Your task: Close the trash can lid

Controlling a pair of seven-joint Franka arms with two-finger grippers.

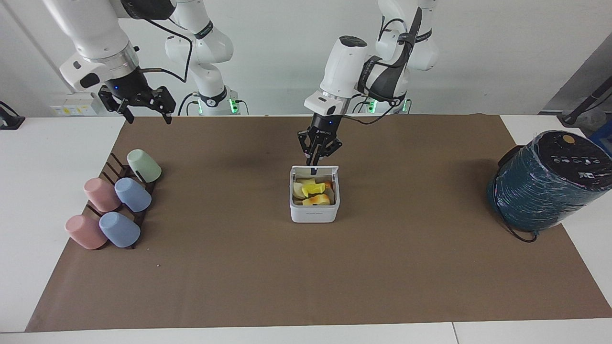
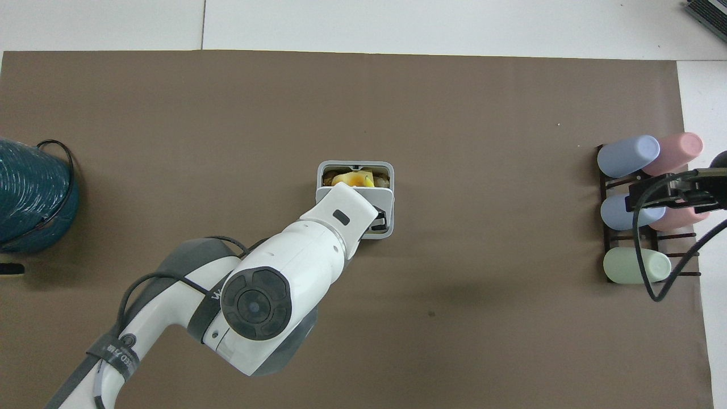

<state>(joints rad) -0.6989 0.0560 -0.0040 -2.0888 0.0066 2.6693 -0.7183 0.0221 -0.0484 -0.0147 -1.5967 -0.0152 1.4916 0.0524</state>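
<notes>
The trash can [image 1: 314, 200] stands in the middle of the brown mat [image 1: 306, 267], a small white box with a grey rim, filled with yellow and orange scraps [image 1: 313, 192]; a faint line of print on its front wall is too small to read. Its lid [image 1: 315, 168] is hinged at the edge nearer the robots and tilts forward over the opening, only partly lowered. The left gripper [image 1: 315, 160] is right at the lid's raised edge, fingers drawn close together and holding nothing; actual contact cannot be made out. In the overhead view lettering on the left arm's band cannot be read. The right gripper [image 1: 146, 113] waits spread wide over the mat's corner, above a rack of pastel cups [image 1: 117, 200]. At the left arm's end lies a dark-teal wrapped cylinder [image 1: 545, 184].
</notes>
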